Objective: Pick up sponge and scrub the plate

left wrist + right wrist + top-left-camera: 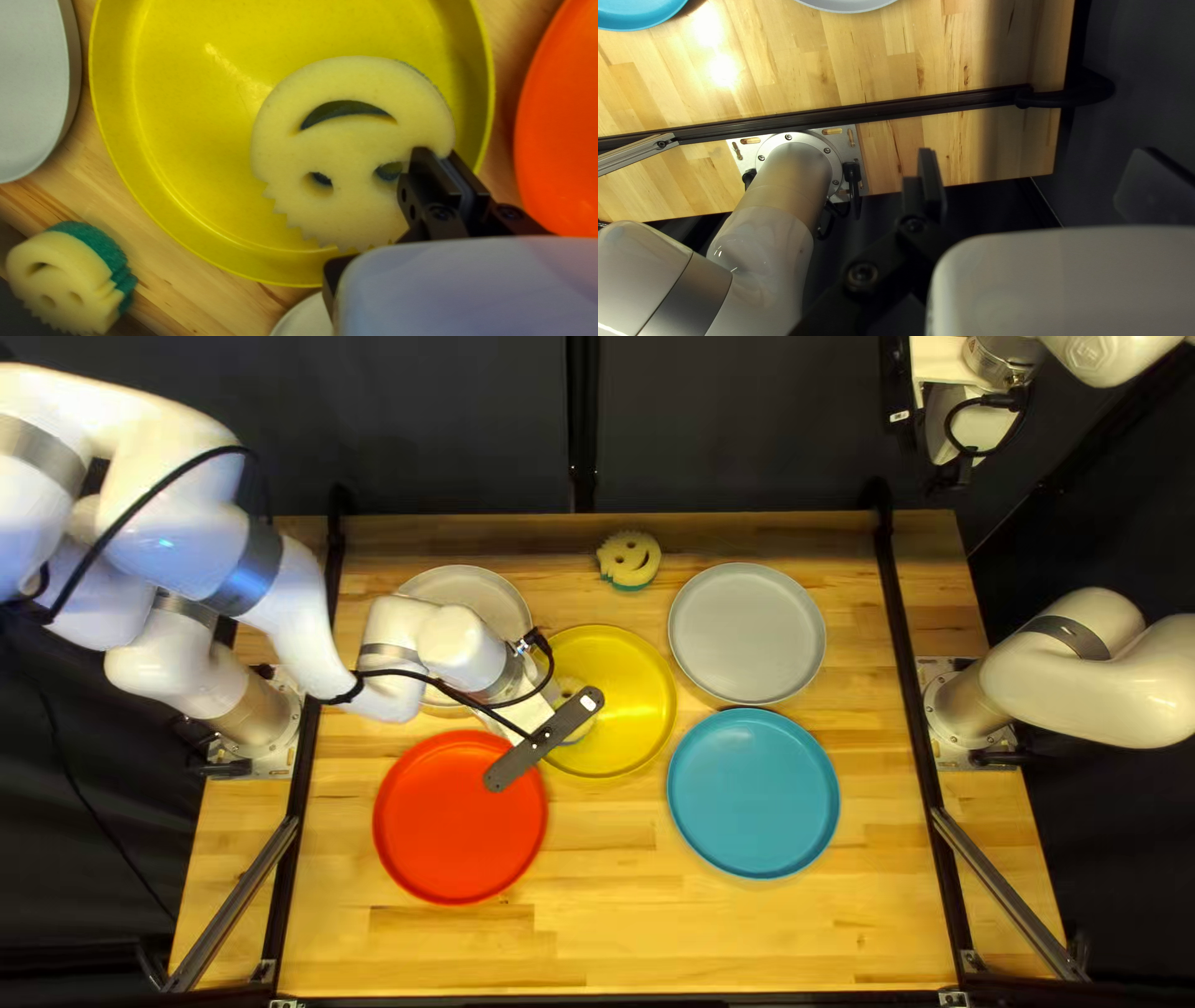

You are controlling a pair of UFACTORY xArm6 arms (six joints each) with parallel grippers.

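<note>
In the top left view my left gripper (544, 738) is over the yellow plate (632, 666), its fingertips hidden from above. The smiling yellow sponge (575, 693) shows partly beside it. The left wrist view has my left gripper (441, 154) pinching the rim of this sponge (349, 149) by one eye hole. Soft face up, the sponge is over the yellow plate (205, 124); whether it touches the plate I cannot tell. My right gripper (956, 471) is raised beyond the table's far edge; in its wrist view this right gripper (1041, 160) has widely parted fingers, nothing between them.
A second sponge (630, 559), with a green underside, is near the table's far edge. Around the yellow plate are a red plate (461, 819), a blue plate (753, 793), a grey plate (747, 635) and a pale plate (463, 589) partly under my left arm.
</note>
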